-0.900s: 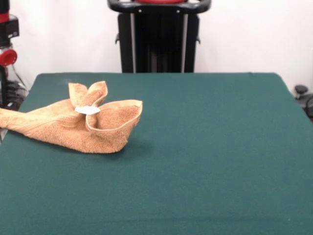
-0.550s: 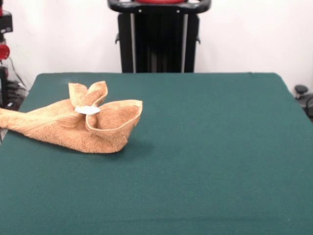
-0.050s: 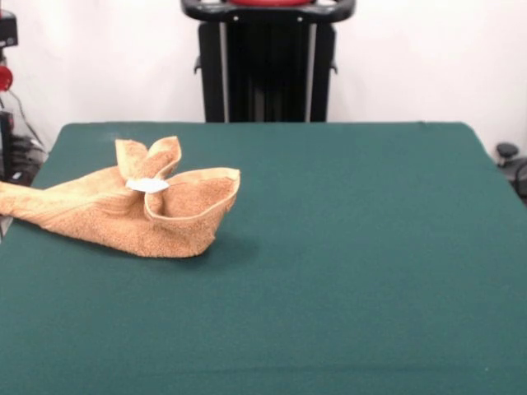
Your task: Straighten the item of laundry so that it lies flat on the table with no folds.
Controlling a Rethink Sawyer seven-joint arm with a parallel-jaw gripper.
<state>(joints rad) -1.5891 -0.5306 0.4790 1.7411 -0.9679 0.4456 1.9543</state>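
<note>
At far left, the red-and-black part (image 3: 5, 49) has shifted; the towel (image 3: 123, 210) hasn't moved. End effector unseen, so its state is unknown. Soft, limp cloth: grasp the raised corner (image 3: 218, 177).

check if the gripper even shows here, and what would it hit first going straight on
No gripper shows in this view, so its line cannot be judged. The only thing lying on the table is the crumpled towel, toward the picture's left.

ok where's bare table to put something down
The table is bare from the towel across to its right edge, and along the whole near strip. Only the far left corner is taken: the crumpled towel lies there, one end over the left edge.
</note>
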